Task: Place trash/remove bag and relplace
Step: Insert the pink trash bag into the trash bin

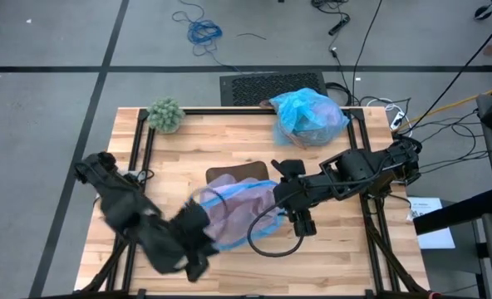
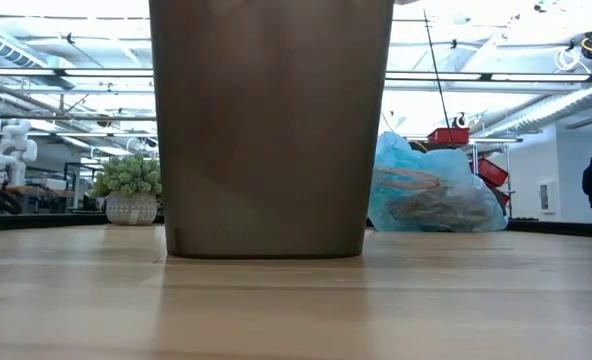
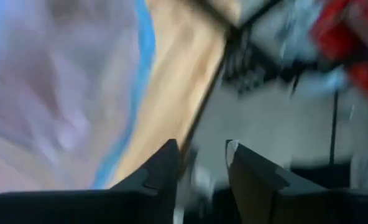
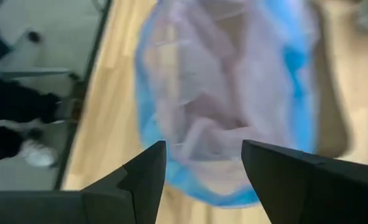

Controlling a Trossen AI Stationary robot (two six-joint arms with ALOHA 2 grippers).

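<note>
The pink bag with a blue rim [image 1: 242,208] lies stretched across mid-table over the brown bin [image 1: 248,173], between the left gripper [image 1: 198,264], jaws apart near the front edge, and the right gripper [image 1: 300,224], jaws apart, while the full light-blue bag [image 1: 308,116] sits at the far edge.

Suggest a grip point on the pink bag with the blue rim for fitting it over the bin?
Probably the blue rim of the pink bag, where it gapes toward the right gripper. The body is limp film, while the rim is a distinct edge. Come in along the mouth so one finger slips inside and one stays outside.
</note>
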